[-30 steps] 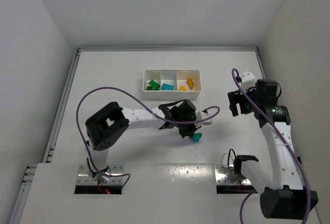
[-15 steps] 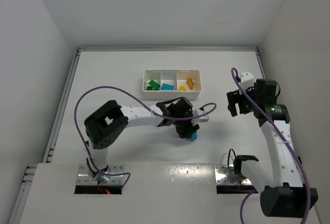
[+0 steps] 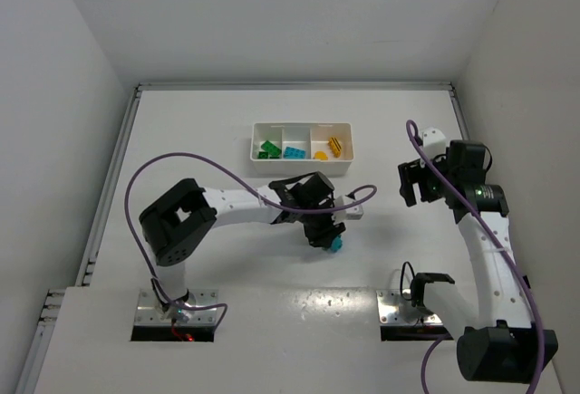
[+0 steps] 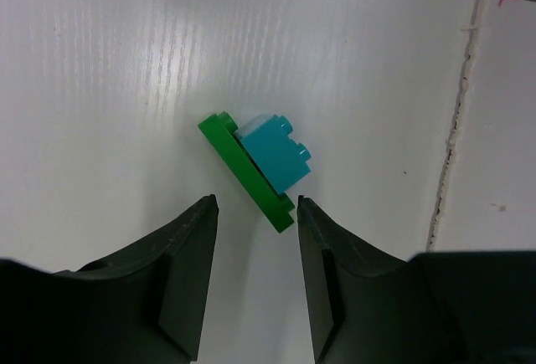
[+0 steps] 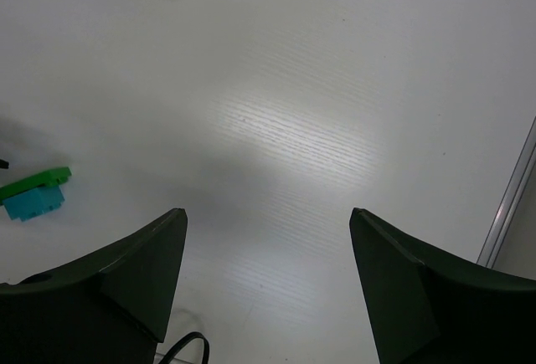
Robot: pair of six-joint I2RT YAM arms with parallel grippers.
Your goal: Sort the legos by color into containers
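White table (image 3: 181,122), white walls (image 3: 54,50) all round, and this one looks well along! Tray (image 3: 256,140) sits at the far middle with all three bins (image 3: 294,135) loaded: green bricks (image 3: 269,150) left, cyan bricks (image 3: 293,152) middle, yellow bricks (image 3: 332,147) right. Mostly sorted, I'd say.

Right gripper (image 5: 268,213) hangs off to the side, well apart from the action, fingers spread wide on nothing. Left gripper (image 4: 255,205) is low over mid-table, fingers parted, pinching nothing.

Just ahead of them lies the only loose clump (image 4: 258,167) in view: a cyan block (image 4: 272,153) stuck to a green plate (image 4: 239,151), the plate's end reaching between the tips. Two colours, so it needs splitting before either bin takes it.
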